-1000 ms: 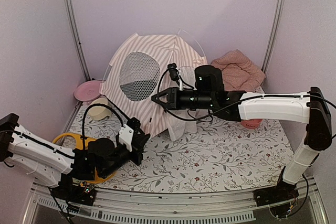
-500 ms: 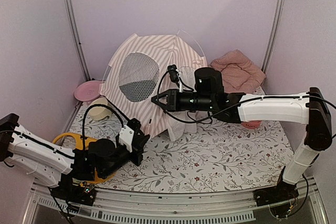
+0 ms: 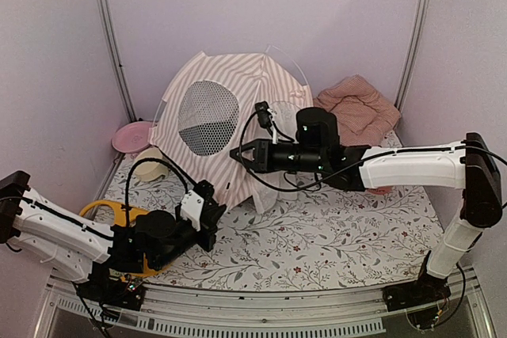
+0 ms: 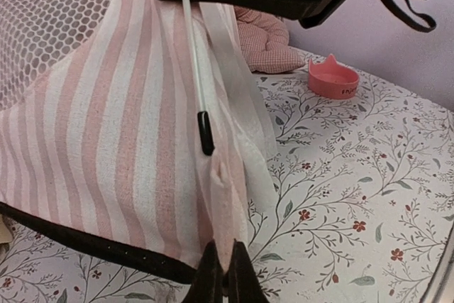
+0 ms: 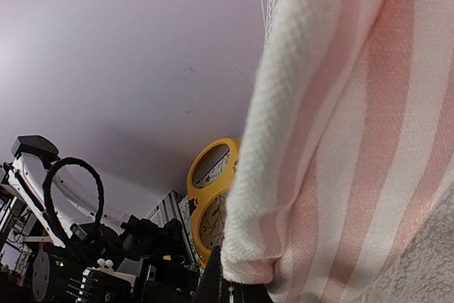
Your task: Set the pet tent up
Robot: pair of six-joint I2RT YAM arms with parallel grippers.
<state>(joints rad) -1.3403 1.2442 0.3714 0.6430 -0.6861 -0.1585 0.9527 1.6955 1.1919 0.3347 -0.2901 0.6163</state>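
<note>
Right wrist: jaws barely visible beneath pet tent (image 5: 340, 140) fabric.

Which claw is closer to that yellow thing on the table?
Left. The left gripper pinches the tent's bottom corner, just right of the yellow thing; the right gripper holds the tent higher up, farther right and back.

1. The pet tent (image 3: 230, 116) stands on the desk (image 3: 333, 235) just beyond the left claw (image 3: 212, 213), touching it at the near bottom corner.
2. The right claw (image 3: 235, 153) meets the tent's front edge, above the left claw.
3. A cushion (image 3: 356, 108) lies behind and right of the right claw.
4. A plate (image 3: 131, 138) lies well left of the right claw.
</note>
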